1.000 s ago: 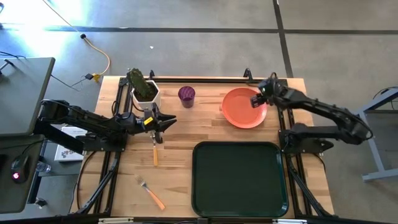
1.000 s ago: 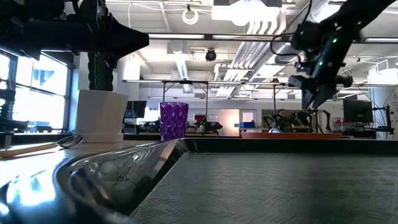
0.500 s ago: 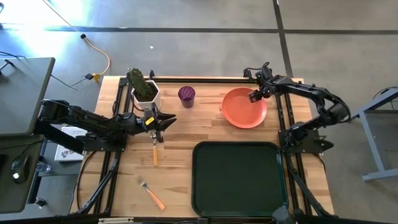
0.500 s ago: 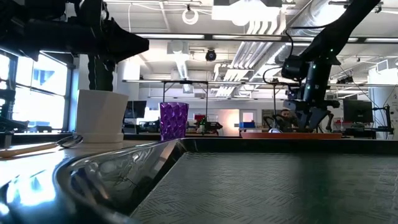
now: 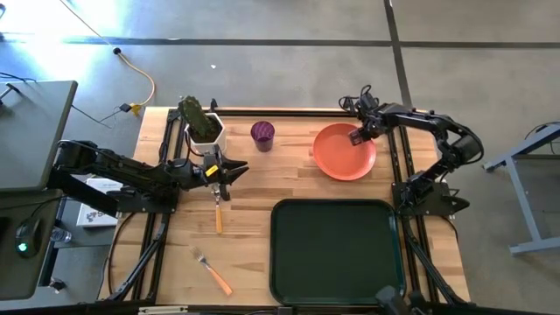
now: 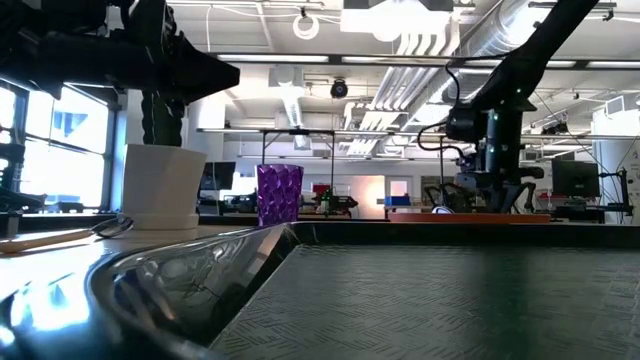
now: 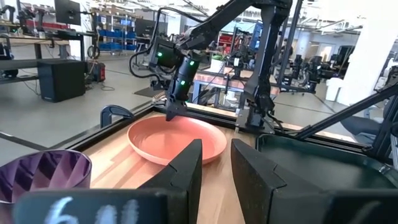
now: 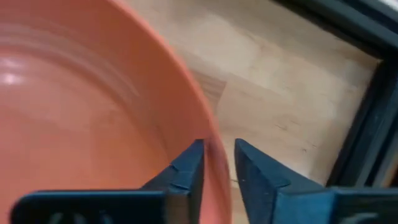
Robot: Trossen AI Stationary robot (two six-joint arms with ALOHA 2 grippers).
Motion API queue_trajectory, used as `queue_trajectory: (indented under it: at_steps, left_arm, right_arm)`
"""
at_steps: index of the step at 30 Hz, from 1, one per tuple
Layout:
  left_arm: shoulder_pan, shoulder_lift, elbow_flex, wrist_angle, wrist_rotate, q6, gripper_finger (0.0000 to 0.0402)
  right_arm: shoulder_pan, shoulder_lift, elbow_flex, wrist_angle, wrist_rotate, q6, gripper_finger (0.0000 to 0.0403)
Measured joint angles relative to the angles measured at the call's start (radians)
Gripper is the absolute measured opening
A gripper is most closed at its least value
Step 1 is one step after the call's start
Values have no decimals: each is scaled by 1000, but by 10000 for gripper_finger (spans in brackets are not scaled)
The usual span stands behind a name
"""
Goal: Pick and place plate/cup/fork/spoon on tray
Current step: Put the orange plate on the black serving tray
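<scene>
High view, reading left to right: my left gripper (image 5: 229,173) waits, fingers slightly apart, over the table (image 5: 262,201). My right gripper (image 5: 358,137), fingers straddling the round orange plastic plate's (image 5: 341,154) two-o'clock rim, must pinch next, I judge.

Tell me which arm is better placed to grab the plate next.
Right. The right claw is down at the plate, its fingers straddling the rim in the right wrist view, slightly apart. The left claw hangs over the spoon, across the table from the plate.
</scene>
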Motion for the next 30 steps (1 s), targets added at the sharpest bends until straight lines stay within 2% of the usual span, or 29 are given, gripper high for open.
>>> queue_trajectory:
  at_steps: [7, 11, 16, 20, 23, 27, 30]
  left_arm:
    - [0, 0, 0, 0, -1, 0, 76]
    - [0, 0, 0, -1, -2, 0, 76]
    - [0, 0, 0, -1, -2, 0, 76]
    - [0, 0, 0, -3, -2, -3, 76]
    - [0, 0, 0, -9, -3, -10, 76]
    - [0, 0, 0, -9, -3, -10, 76]
    - [0, 0, 0, -9, -3, -11, 76]
  right_arm:
    - [-1, 19, 3, 1, -11, -45, 10]
    - [13, -21, 2, -27, -24, -44, 5]
    - [88, -137, 0, -98, -10, -32, 2]
    - [162, -255, 0, -207, -42, -13, 1]
    - [223, -335, 0, -361, -68, -8, 0]
    - [308, -422, 0, -590, -73, 87, 0]
    - [374, -482, 0, -670, -51, 174, 0]
